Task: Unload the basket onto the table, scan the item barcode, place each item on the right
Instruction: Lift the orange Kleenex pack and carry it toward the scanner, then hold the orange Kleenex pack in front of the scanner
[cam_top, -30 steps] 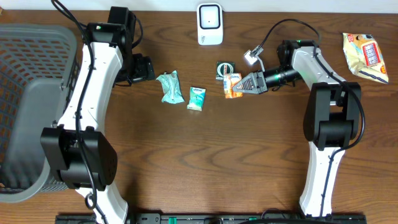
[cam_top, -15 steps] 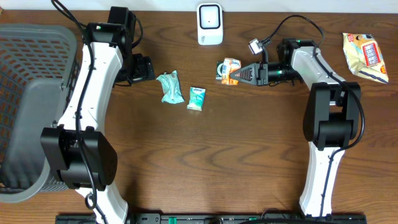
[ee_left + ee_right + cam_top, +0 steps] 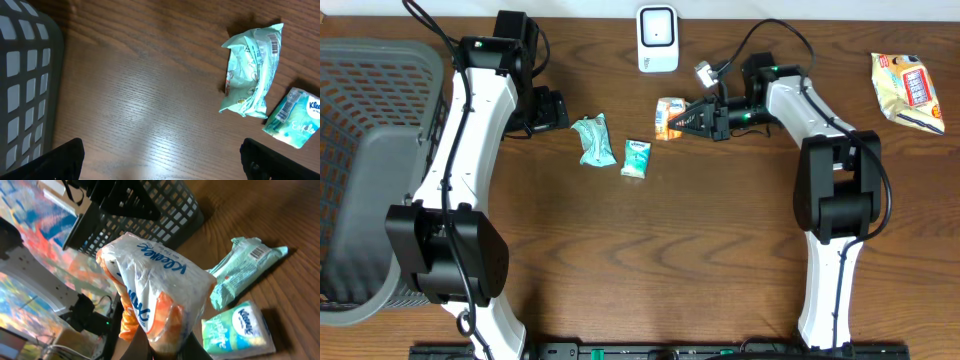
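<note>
An orange and white Kleenex tissue pack (image 3: 668,118) hangs well above the table, below the white scanner (image 3: 658,38). My right gripper (image 3: 689,121) is shut on its end. In the right wrist view the pack (image 3: 155,297) fills the centre, pinched at its lower end by the right gripper (image 3: 172,349); no barcode shows on the side I see. My left gripper (image 3: 553,110) stands open over bare wood, left of the teal packs, with nothing between its dark fingertips (image 3: 62,159).
A teal wipes pack (image 3: 590,139) and a small teal Kleenex pack (image 3: 636,157) lie mid-table, also seen as the wipes pack (image 3: 252,70) and Kleenex pack (image 3: 295,117). A grey basket (image 3: 360,150) stands at far left. A snack bag (image 3: 908,90) lies at far right.
My right gripper has carried the orange pack left and slightly toward the scanner, turning it as it went. The left arm has not moved.
</note>
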`<state>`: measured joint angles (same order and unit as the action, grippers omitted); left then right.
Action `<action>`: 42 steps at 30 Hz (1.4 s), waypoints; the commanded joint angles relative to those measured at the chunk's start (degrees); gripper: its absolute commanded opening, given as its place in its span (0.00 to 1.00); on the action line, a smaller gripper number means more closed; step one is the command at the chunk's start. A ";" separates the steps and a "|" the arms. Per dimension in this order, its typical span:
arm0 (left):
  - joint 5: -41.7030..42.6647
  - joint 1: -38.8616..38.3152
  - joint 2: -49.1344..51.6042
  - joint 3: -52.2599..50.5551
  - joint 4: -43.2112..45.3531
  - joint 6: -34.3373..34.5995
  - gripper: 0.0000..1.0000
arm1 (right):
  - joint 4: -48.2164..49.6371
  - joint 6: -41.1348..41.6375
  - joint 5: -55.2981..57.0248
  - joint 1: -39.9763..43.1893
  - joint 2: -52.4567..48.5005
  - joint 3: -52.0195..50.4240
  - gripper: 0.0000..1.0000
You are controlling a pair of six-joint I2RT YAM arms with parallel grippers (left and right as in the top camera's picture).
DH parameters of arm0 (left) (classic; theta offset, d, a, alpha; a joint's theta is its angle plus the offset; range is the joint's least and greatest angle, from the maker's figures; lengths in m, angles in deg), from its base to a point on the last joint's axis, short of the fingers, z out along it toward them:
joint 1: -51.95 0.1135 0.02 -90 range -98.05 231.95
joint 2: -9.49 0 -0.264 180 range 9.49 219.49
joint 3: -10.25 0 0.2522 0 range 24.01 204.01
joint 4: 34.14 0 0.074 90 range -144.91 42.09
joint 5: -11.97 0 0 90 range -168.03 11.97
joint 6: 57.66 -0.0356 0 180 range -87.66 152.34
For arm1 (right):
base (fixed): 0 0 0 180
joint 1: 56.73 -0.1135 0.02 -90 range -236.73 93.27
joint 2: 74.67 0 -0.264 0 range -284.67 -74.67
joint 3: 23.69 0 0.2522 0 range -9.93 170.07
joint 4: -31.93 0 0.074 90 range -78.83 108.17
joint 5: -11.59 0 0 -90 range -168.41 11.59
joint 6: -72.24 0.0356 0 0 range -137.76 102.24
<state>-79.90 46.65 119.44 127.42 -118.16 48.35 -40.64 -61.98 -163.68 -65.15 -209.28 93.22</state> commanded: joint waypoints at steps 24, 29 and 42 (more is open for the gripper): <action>-0.74 0.15 -0.11 -0.57 -0.20 -0.94 0.98 | 1.66 26.60 50.51 -4.98 5.22 7.45 0.01; -0.74 0.15 -0.11 -0.57 -0.20 -0.94 0.98 | 4.94 32.20 75.56 -8.76 7.04 11.17 0.01; -0.76 0.15 -0.11 -0.57 -0.20 -0.94 0.98 | 34.67 22.43 110.16 -17.81 5.64 11.69 0.01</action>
<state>-79.90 46.65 119.44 127.42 -118.16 48.35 -8.25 -37.79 -59.80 -83.30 -203.23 104.37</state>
